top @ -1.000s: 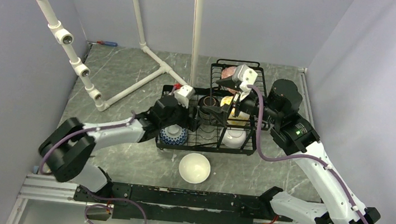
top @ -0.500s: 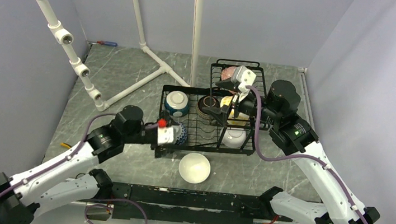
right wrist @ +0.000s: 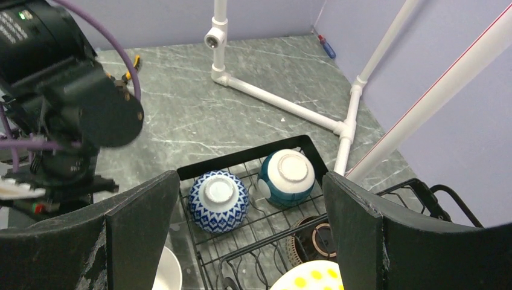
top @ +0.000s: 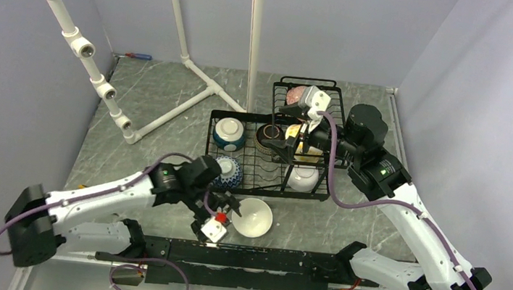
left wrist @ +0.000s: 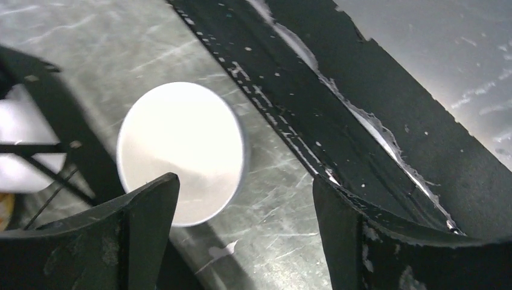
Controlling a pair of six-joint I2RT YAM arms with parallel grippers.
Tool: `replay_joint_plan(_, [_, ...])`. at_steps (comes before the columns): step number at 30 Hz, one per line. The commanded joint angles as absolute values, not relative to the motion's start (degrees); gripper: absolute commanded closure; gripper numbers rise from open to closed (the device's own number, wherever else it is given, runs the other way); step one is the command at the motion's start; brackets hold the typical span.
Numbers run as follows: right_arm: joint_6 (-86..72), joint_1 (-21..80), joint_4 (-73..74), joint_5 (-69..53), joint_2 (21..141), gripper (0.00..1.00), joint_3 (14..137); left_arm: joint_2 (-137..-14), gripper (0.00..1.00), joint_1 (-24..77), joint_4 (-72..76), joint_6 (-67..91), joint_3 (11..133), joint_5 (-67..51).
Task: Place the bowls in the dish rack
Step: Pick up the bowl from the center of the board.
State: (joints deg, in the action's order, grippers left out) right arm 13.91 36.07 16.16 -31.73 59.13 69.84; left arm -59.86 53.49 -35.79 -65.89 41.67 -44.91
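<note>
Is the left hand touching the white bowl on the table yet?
Cannot tell: in the wrist view a left hand finger hides part of the white bowl; top view shows no plain gap.

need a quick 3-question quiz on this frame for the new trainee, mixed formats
1. Multiple choice: how many bowls sit on the table outside the dish rack? A) none B) one C) three
2. True or false: the left gripper is shut on a bowl.
3. Fill in: in the right wrist view, the blue-patterned bowl and the teal-and-white bowl lie rim ___.
Key: 1 B, the plain white bowl. 2 False: its fingers are apart with nothing gripped. 3 down, with their bases facing up.
</note>
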Motion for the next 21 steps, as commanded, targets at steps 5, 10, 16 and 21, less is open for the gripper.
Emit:
replay_joint_plan(5, [13.4, 35.9, 13.8, -30.5, 57.9, 0.07, 69.7, -73.1, 0.18, 63.9, -34.3, -71.5, 47.0, -35.0])
replay_joint_plan(10, [13.6, 35.9, 14.2, -30.2, 57.7, 0.07, 69.7, -80.7, 0.35, 68.0, -29.7, -68.0, 48.3, -28.7])
replay_joint_plan(16, [13.4, 35.9, 14.0, -30.4, 57.7, 0.07, 69.7, -88.1, 0.51, 73.2, -24.2, -58.2, 51.1, -16.8])
replay_joint_plan(21, [13.8, 35.9, 14.5, -30.4, 57.7, 0.08, 69.9, -91.1, 0.97, 75.0, -27.3, -55.4, 54.6, -10.6])
